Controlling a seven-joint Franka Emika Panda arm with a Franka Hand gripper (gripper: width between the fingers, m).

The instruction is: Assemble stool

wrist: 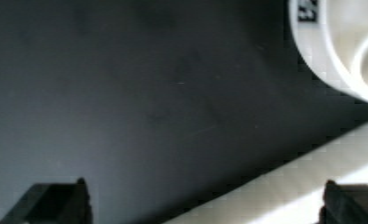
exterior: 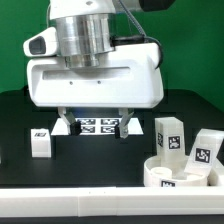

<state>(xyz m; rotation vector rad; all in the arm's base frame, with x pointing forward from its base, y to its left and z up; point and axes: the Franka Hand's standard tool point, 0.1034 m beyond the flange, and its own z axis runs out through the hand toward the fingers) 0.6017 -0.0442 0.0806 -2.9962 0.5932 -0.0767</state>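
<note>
Seat (exterior: 158, 173): white ring, flat on the dark surface (exterior: 100, 160), off to the pincer's side toward the exterior view's right and well apart from its tips. The wrist view catches only a curved slice of the rim (wrist: 341, 55).

First leg (exterior: 168, 136) and second leg (exterior: 205, 152) are at the seat, one upright, the other tilted and set in it. Third leg (exterior: 40, 141) stands alone on the pincer's opposite side.

Pincer (exterior: 94, 129) is released, jaws spread wide with nothing between them, low over bare surface. The marker board (exterior: 100, 123) lies just behind it.

Judgement: third leg not taken yet, and the step in hand looks like the approach to the next pick. To do it well, shift over the chosen part, square the jaws to its flat faces, descend fully before closing, and keep clear of the neighbouring leg.

Unclear:
- The seat is cut off by the frame edge in the wrist view.
- Cannot tell whether the upright one of the two nearby legs touches the seat.
- The tags are too small to read.
- The pale strip (wrist: 314, 170) near the tips is unidentified.
</note>
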